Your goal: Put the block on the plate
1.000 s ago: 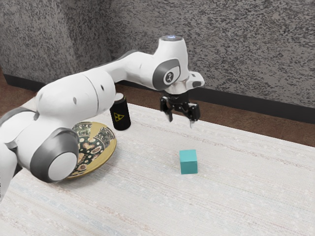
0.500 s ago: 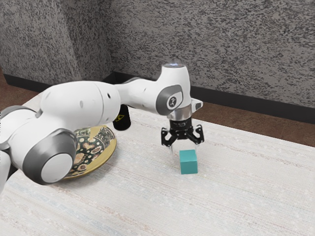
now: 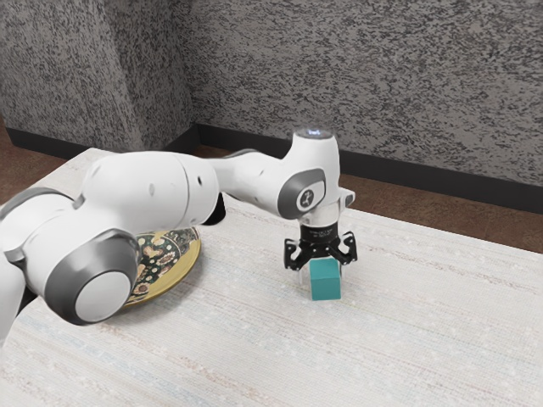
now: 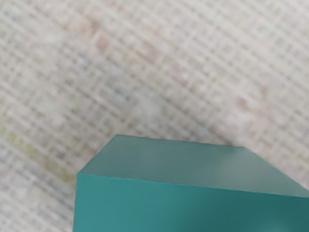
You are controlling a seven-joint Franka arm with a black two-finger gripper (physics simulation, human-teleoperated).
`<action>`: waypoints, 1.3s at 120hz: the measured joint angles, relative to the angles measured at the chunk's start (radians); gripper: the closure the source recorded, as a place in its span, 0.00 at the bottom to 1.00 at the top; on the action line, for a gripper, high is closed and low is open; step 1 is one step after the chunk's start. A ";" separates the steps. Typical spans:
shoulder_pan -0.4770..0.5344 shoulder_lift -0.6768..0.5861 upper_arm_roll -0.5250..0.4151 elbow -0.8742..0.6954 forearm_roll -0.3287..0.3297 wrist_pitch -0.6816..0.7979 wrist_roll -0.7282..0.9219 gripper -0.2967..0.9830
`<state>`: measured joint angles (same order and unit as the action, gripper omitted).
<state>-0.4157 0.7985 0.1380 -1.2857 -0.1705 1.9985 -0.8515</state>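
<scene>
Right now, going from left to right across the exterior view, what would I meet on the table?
Round, dark-patterned plate with a yellow-gold rim, black object mostly hidden by the white arm, teal cube-shaped block.

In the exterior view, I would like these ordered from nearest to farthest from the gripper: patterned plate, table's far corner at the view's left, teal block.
1. Teal block: right at the gripper.
2. Patterned plate: toward the exterior view's left.
3. Table's far corner: farther back, beyond the plate.
</scene>
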 joint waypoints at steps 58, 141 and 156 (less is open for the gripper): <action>0.000 -0.013 0.002 0.003 0.017 0.029 -0.081 0.48; 0.468 -0.550 0.028 -0.541 0.217 -0.015 -0.142 0.54; 0.493 -0.526 0.027 -0.551 0.213 -0.017 -0.144 0.53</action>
<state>0.0772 0.2725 0.1655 -1.8370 0.0429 1.9817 -0.9952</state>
